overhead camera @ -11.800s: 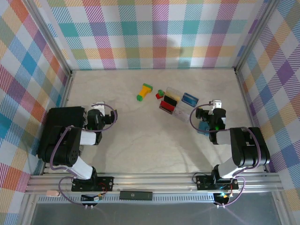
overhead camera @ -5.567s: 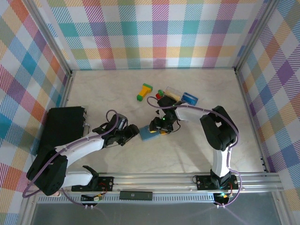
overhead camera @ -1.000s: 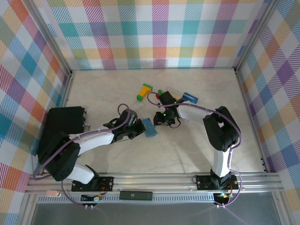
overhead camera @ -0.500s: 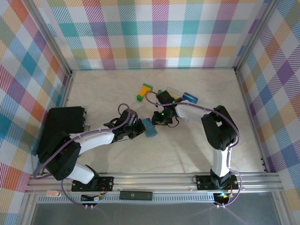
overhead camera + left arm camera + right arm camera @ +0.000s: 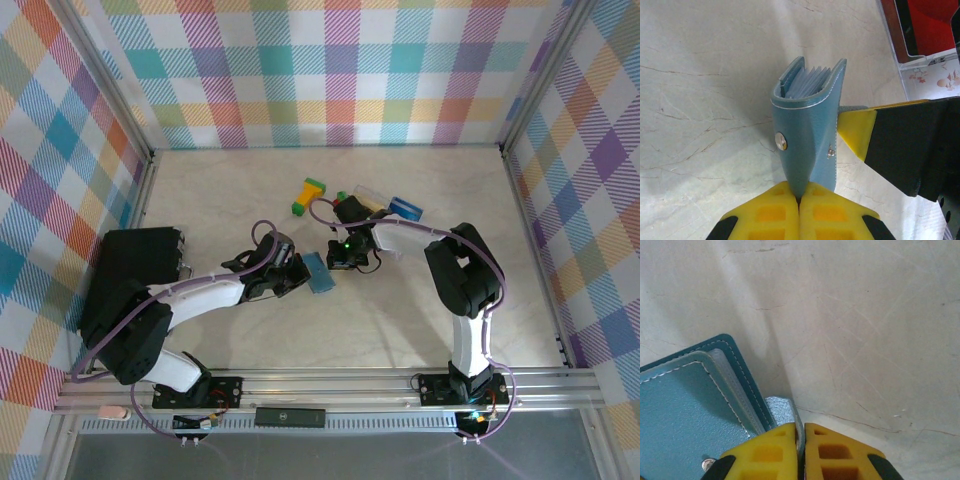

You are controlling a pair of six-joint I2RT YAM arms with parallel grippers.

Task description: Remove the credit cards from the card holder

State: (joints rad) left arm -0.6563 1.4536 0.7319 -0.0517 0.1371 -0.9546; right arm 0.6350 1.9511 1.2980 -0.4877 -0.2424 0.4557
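Note:
The slate-blue card holder (image 5: 318, 272) stands on its edge at mid-table, its clear sleeves fanned open (image 5: 807, 82). My left gripper (image 5: 800, 194) is shut on the holder's fold end (image 5: 805, 150). My right gripper (image 5: 801, 440) is shut on the blue closing strap that sticks out from the holder's side (image 5: 685, 415). From above, the right gripper (image 5: 338, 256) sits just right of the holder and the left gripper (image 5: 297, 276) just left of it. A red card (image 5: 352, 213), a yellow-and-black card (image 5: 371, 200) and a blue card (image 5: 405, 208) lie behind.
A yellow-and-green block (image 5: 309, 195) and tiny red and green cubes (image 5: 340, 199) lie near the loose cards. A black box (image 5: 135, 270) sits at the left wall. Plaid walls enclose the table (image 5: 330, 330) on three sides.
My right gripper has closed on the blue strap at the holder's side. The left gripper and holder have moved to mid-table.

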